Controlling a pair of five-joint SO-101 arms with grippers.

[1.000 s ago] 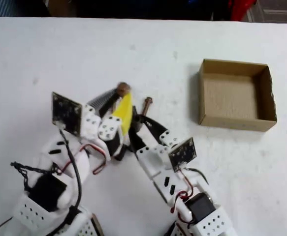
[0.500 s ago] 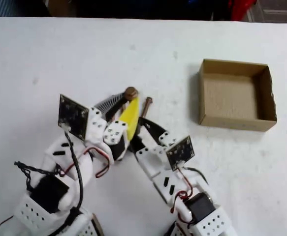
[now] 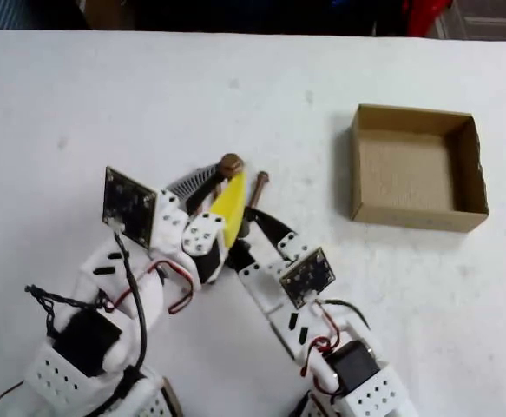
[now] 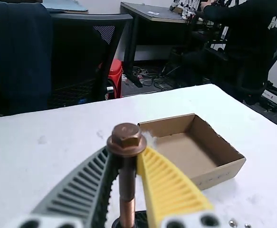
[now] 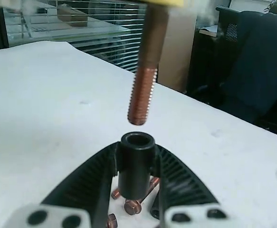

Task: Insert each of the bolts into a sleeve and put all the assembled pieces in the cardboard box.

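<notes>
Two arms meet on the desk (image 3: 105, 87) in the high view. Over the last second the left arm has swung toward three o'clock, carrying its bolt (image 3: 229, 163) above the right jaws. The cardboard box (image 3: 417, 217) sits farther at three o'clock.

Left wrist view: the left jaws pinch the bolt (image 4: 126, 166) upright.

Right wrist view: the right jaws clamp the sleeve (image 5: 137, 164), with the bolt tip just above its bore, seemingly lined up for lowering.

White table (image 4: 57, 128), black mesh chair (image 4: 91, 19), dark desk (image 4: 150, 12)

One cardboard box (image 3: 413, 215), at least two black sleeves (image 5: 136, 166), one raised bolt (image 5: 145, 71), and at least two loose bolts (image 5: 133, 206).
</notes>
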